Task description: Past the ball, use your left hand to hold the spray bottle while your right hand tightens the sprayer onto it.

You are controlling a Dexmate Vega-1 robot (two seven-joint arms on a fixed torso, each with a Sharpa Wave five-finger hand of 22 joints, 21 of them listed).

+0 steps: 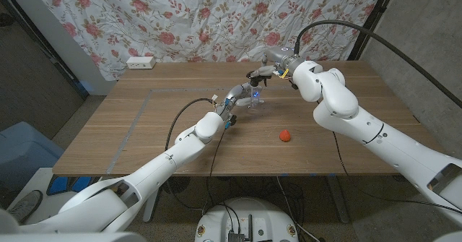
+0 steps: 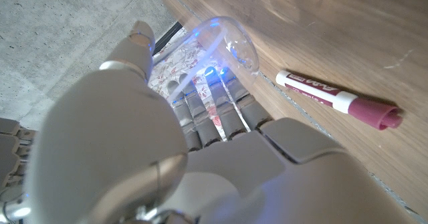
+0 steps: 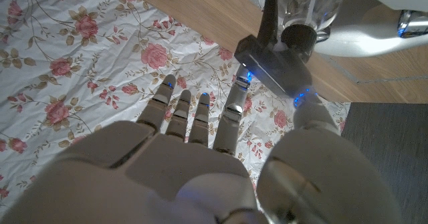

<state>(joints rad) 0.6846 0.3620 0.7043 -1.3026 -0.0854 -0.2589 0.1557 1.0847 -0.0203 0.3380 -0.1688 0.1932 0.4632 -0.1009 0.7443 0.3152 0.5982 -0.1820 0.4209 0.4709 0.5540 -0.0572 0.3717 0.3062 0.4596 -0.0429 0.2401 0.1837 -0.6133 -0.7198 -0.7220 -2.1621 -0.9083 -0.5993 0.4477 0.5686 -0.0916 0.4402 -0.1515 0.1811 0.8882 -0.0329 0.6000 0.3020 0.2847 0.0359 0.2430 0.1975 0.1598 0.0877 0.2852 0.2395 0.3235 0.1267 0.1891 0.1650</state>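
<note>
Both my arms reach past the ball (image 1: 286, 135). My left hand (image 1: 234, 97) grips the spray bottle (image 1: 254, 102) upright above the counter (image 1: 144, 119); my right hand (image 1: 261, 74) pinches the sprayer (image 3: 274, 65) on top, other fingers spread.

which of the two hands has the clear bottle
The left hand grips the clear spray bottle; the right hand is on the sprayer above.
</note>
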